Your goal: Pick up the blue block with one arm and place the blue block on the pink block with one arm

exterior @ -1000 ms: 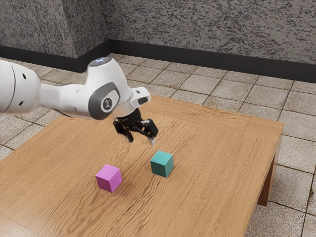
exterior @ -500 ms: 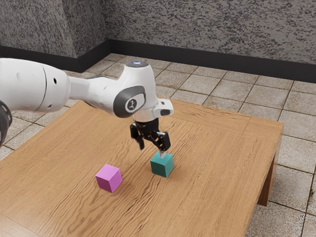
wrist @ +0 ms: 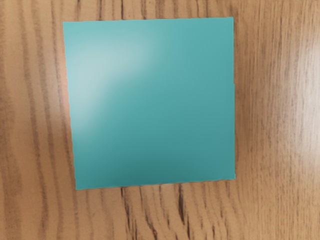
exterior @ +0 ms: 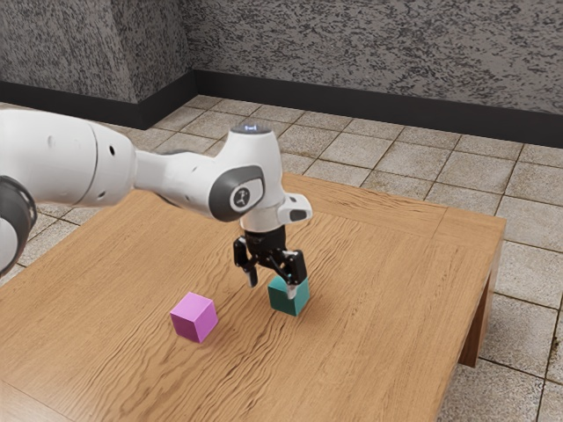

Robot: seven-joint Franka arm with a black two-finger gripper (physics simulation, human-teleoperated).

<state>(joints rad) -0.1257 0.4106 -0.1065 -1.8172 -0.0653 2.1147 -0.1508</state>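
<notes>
The blue block point(exterior: 293, 301), teal in colour, rests on the wooden table point(exterior: 378, 290) near its middle. My gripper point(exterior: 274, 282) has come down close to it, fingers apart, still a little above and left of the block's top, so it stands open. From the wrist camera the block's top face point(wrist: 152, 102) lies square and directly under the camera, on the wood grain. The pink block point(exterior: 193, 317) sits on the table toward the exterior view's left of the blue block, about a block's width and a half away and slightly nearer the front.
The table's far edge point(exterior: 457, 215) and its edge at the exterior view's right point(exterior: 479, 290) drop to a tiled floor. A dark stone wall point(exterior: 369, 44) runs behind. Bare wood surrounds both blocks.
My arm has swung toward the exterior view's right and lowered. The gripper went from above and left of the blue block to lower and closer, still just above and left of its top. Neither block moved.
</notes>
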